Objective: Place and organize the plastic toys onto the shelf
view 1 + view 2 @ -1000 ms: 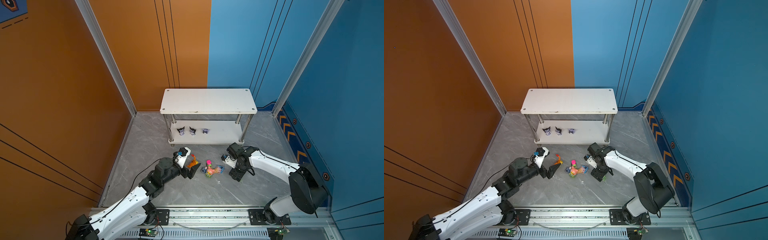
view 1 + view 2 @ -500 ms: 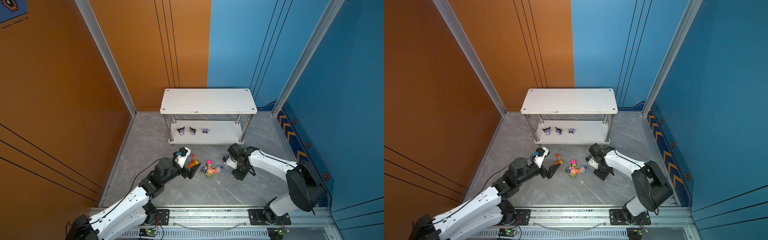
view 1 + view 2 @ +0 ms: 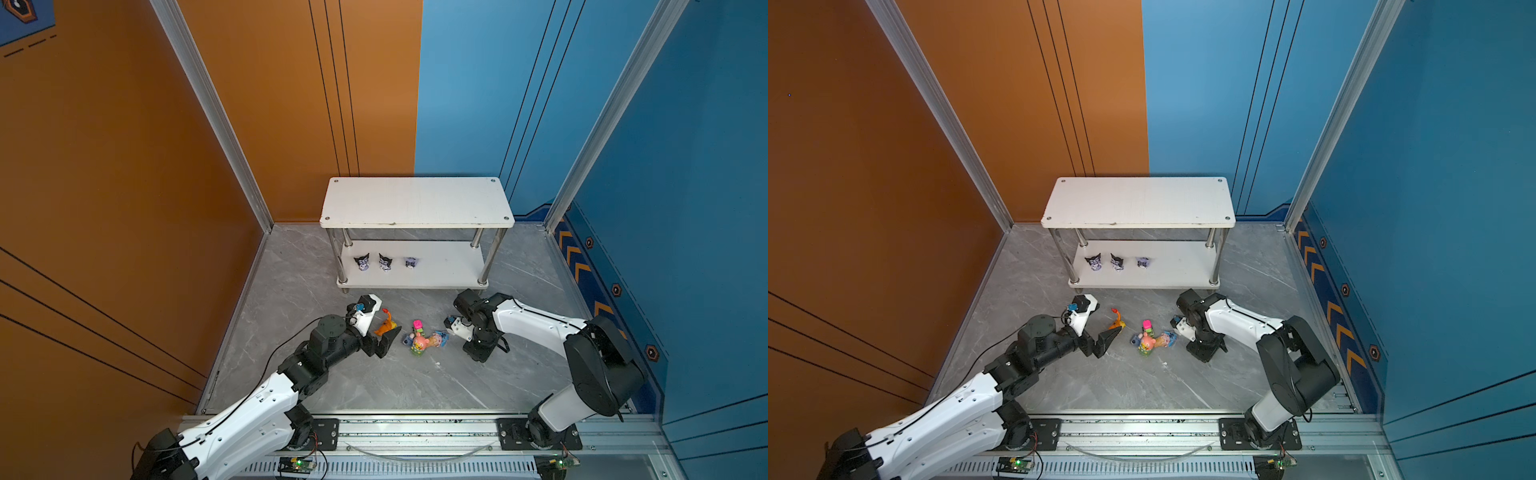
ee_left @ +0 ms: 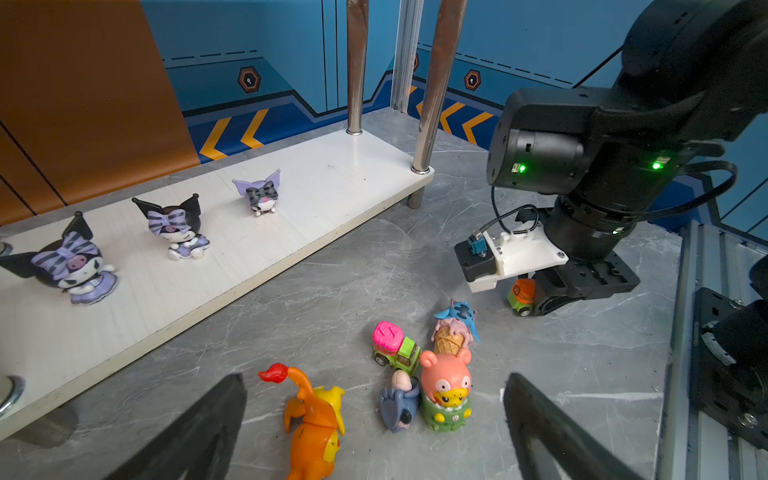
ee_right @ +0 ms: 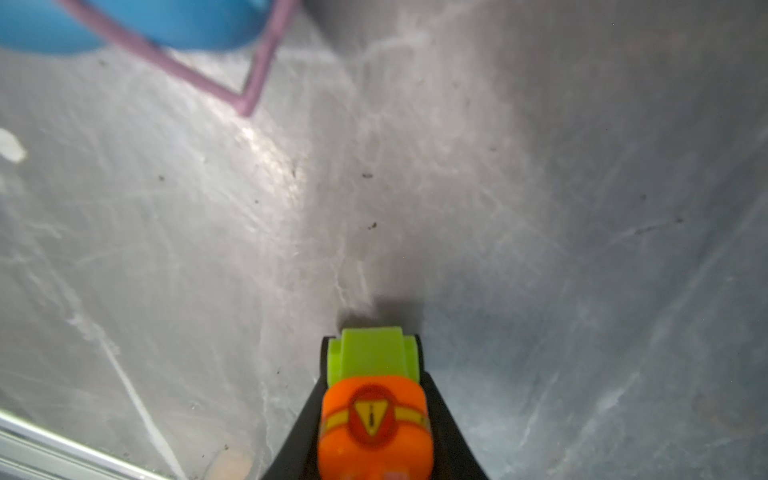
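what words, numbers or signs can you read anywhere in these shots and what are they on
Words or numbers: none readable in any view.
Sign: yellow triangle with a dark upright stroke, inside a red circle, on the orange-topped green toy between the right end effector fingers.
Sign: orange chevrons low on the blue wall.
Hexagon badges on that wall: insides too small to read.

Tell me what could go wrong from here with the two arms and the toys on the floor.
1. The right gripper holds the small orange-topped toy car at the tips of its fingers; it might slip when lifted.
2. In the left wrist view, the fallen orange creature, the grey-blue donkey and the pink bear only appear between the open left gripper's fingers; reaching down for one could catch or topple the wrong one.
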`<state>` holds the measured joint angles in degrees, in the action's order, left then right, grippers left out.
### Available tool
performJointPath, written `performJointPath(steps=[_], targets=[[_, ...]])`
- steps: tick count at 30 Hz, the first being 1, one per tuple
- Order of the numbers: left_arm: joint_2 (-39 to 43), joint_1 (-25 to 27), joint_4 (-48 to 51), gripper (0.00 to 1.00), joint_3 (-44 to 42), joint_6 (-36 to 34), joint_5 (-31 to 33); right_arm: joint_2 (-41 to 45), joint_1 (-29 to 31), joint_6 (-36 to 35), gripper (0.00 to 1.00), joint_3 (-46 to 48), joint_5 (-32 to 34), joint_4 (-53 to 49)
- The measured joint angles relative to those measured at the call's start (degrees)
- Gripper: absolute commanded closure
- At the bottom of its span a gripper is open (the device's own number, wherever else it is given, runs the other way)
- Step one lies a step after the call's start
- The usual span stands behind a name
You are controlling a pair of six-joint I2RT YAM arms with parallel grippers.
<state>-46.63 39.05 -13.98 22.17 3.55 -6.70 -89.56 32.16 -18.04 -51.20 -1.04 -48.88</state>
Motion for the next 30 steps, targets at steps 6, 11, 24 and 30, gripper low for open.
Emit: performJointPath(steps=[6,11,24,30], targets=[[-0.09,-0.04,-0.02,0.02,0.00,0.00,0.00,0.50,-0.79,0.66,0.76,-0.83,-0.74,-0.09],[-0.24,-0.04,-0.07,0.02,0.00,0.00,0.00,-1.20,-2.43,4.39,0.78,-4.09,-2.19,0.66],[-1.29,-0.04,-0.83,0.02,0.00,0.04,-0.02,-1.99,-1.14,26.80,0.75,-7.37,7.15,7.78],[-1.84,-0.11,-1.07,0.02,0.00,0.46,-0.07,-2.80,-0.52,31.56,0.75,-7.48,7.87,9.42]])
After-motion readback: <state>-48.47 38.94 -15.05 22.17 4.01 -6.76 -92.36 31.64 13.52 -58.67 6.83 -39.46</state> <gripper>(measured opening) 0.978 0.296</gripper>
